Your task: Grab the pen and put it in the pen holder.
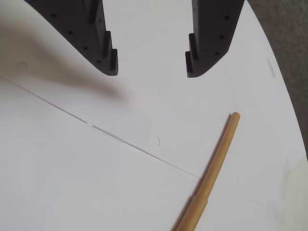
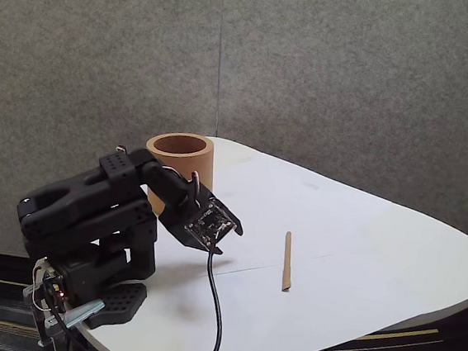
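Fixed view, nearest first: arm base sitting at the table's [image 2: 377, 239] near edge, black cable [image 2: 217, 307] trailing down from the wrist. Fingers [image 2: 231, 225] hanging low over the white surface; whether they are spread is not readable here. Pen [image 2: 287, 262] lying flat at about 3 o'clock from the fingers, apart from them, running near-to-far. Pen holder [image 2: 180, 166] standing upright behind the arm at roughly 11 o'clock, well apart from the pen.

Wrist view: fingers [image 1: 151, 65] standing wide apart, gripping nothing, bare table between them. Pen [image 1: 214, 168] lying at about 5 o'clock from the fingertips, slanting up to the right, untouched. A thin seam [image 1: 101, 130] crossing the tabletop diagonally.
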{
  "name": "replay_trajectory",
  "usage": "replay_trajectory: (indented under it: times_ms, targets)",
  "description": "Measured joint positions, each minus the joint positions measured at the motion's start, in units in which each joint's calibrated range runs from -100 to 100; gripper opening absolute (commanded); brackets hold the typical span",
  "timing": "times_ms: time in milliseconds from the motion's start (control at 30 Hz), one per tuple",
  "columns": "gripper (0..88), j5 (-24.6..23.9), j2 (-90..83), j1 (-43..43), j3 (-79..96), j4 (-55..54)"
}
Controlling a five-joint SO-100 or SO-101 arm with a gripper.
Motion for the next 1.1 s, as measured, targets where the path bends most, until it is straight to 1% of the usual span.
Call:
replay_trajectory:
  times_ms: [200, 600, 833, 1100]
  targets:
    - [19.4, -0.20, 0.00, 0.00, -2.98, -2.71]
    - [19.4, -0.24, 0.00, 0.22, -15.07, -3.14]
    - [19.9, -0.15, 0.25, 4.48, -28.25, -3.05]
    - [19.9, -0.10, 7.20, 9.40, -29.60, -3.05]
